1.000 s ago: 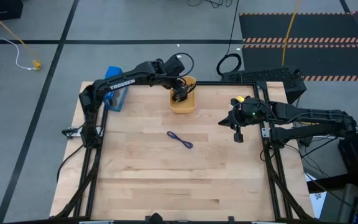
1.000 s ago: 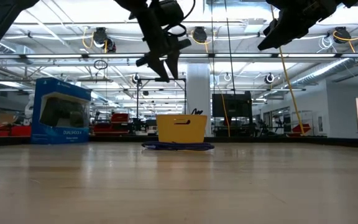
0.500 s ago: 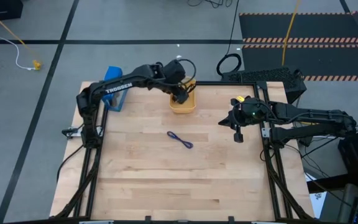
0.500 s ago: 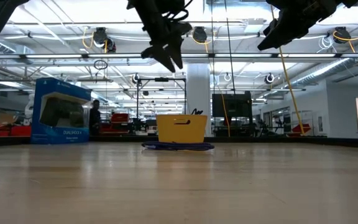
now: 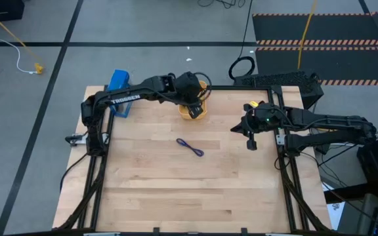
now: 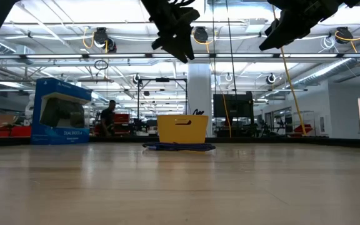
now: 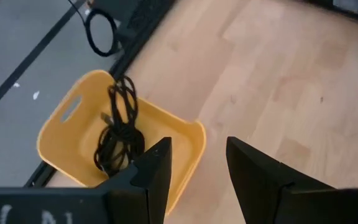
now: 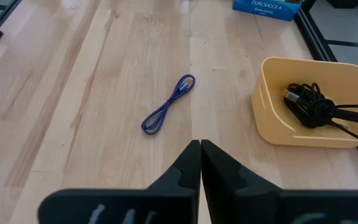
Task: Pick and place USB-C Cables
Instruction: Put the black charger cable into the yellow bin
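The orange tray (image 7: 188,146) sits at the table's far edge and holds the two black USB-C cables (image 7: 117,134), tangled together; one loop leans on its far rim. The blue-purple USB-C cable (image 5: 190,147) lies flat on the wood mid-table, also plain in the right wrist view (image 8: 168,104). My left gripper (image 7: 197,149) hangs open and empty above the tray, covering most of it in the high view (image 5: 194,105). My right gripper (image 8: 200,155) is shut and empty, held in the air near the table's right edge (image 5: 250,141).
A blue boxed game controller (image 5: 120,92) stands at the far left corner. A thick black cord ring (image 5: 243,67) and a dark keyboard-like unit (image 5: 281,82) lie beyond the far edge. A person (image 6: 108,119) walks in the room behind. Bare wood spreads across the near half.
My left gripper has risen above the tray and shifted a little toward the table's right, turning as it went. The black cables stay in the tray. My right arm and the blue-purple cable have kept still.
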Action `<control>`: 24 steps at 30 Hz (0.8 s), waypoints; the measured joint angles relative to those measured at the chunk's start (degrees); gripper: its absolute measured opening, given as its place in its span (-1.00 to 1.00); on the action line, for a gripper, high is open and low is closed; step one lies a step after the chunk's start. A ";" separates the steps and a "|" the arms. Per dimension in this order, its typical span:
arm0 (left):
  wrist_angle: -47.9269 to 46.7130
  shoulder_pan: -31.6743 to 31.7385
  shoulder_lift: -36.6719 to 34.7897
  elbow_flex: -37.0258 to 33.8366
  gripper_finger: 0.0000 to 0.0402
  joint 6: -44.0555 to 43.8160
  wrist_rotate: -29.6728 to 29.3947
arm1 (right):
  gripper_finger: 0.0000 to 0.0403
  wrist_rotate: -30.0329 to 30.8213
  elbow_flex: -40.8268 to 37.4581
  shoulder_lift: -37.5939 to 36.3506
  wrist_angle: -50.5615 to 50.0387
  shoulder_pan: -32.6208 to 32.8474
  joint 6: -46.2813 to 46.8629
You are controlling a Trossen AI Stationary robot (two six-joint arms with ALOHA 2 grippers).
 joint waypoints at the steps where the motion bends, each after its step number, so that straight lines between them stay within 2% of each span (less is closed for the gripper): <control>1: -0.34 -0.28 0.12 -0.06 -0.22 0.58 0.00 | -0.98 0.00 0.00 0.00 0.01 -0.01 0.24; 6: -2.80 -1.12 -0.19 -0.07 -0.22 -1.99 -3.30 | -0.98 0.00 -1.51 -0.04 1.14 0.01 0.78; 10: -2.71 -2.21 -2.39 -0.02 -0.22 0.07 -6.36 | -0.98 0.36 -4.63 -0.04 3.25 -0.02 0.16; 13: -2.23 -3.47 -4.06 -1.94 -0.22 0.45 -8.13 | -0.98 3.08 -6.24 0.00 4.57 -0.03 -0.93; 16: 1.72 -4.62 -7.19 -8.24 -0.22 0.68 -10.97 | -0.98 7.73 -7.26 -0.02 6.30 -0.12 -0.39; 20: 12.43 -5.20 -14.01 -21.06 -0.22 1.04 -11.39 | -0.98 13.74 -7.93 0.63 9.50 -0.44 0.55; 24: 22.25 -5.63 -20.23 -33.25 -0.22 1.80 -11.40 | -0.98 13.71 -6.24 4.98 11.86 -2.77 -1.21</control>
